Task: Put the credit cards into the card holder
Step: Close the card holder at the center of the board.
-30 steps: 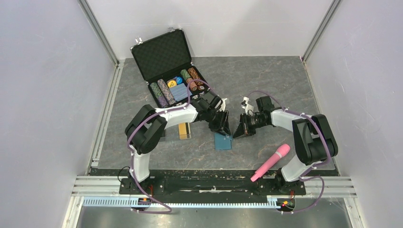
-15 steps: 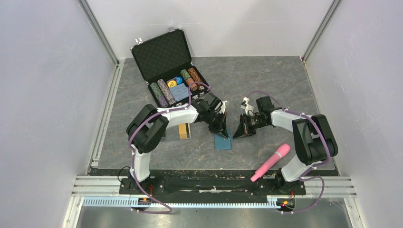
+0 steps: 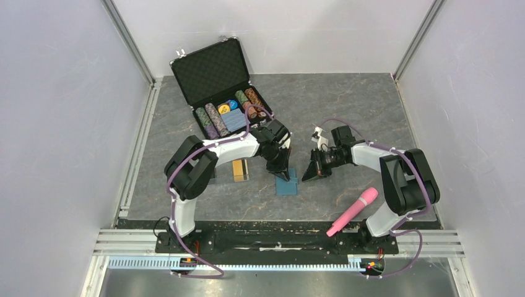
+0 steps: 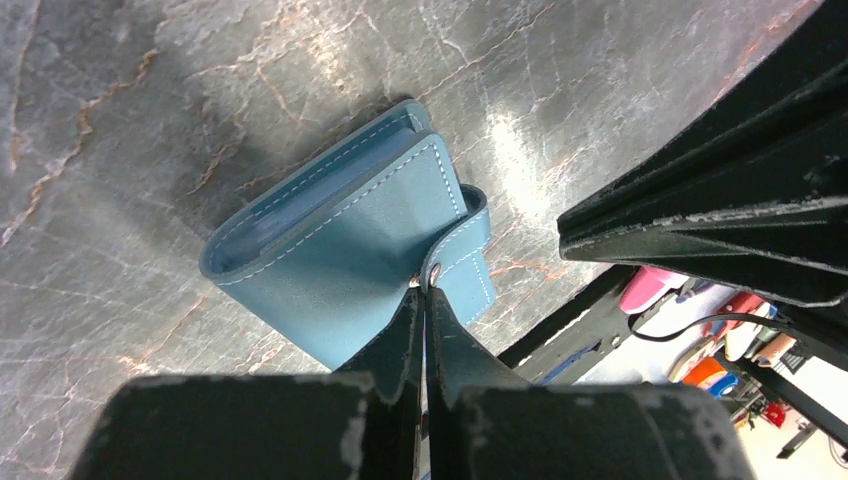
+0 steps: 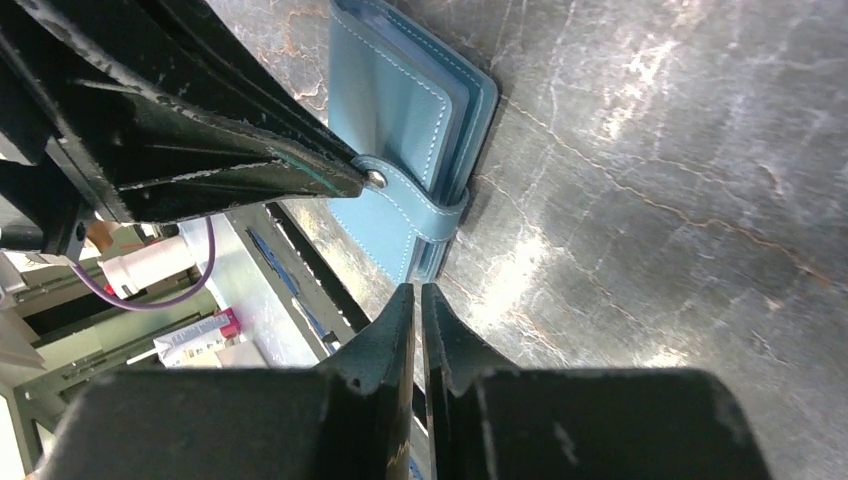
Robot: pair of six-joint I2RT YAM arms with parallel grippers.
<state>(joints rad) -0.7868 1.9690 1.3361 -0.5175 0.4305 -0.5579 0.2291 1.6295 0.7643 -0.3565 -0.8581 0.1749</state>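
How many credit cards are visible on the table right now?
1: a gold-orange card lies left of the card holder, beside the left arm. Others may be stacked beneath it or hidden under the arm.

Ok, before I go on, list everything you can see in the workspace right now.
card holder: one, teal-blue, folded closed, centre front of table
credit cards: small pile, count unclear, gold-orange with dark stripe, left of the holder
briefcase: one, black, open, back left
poker chips: several rows, mixed colours, inside the briefcase
pink wand-like object: one, front right
table: one, grey marbled
left gripper: shut, tips at the holder's snap tab
right gripper: shut, empty, just right of the holder
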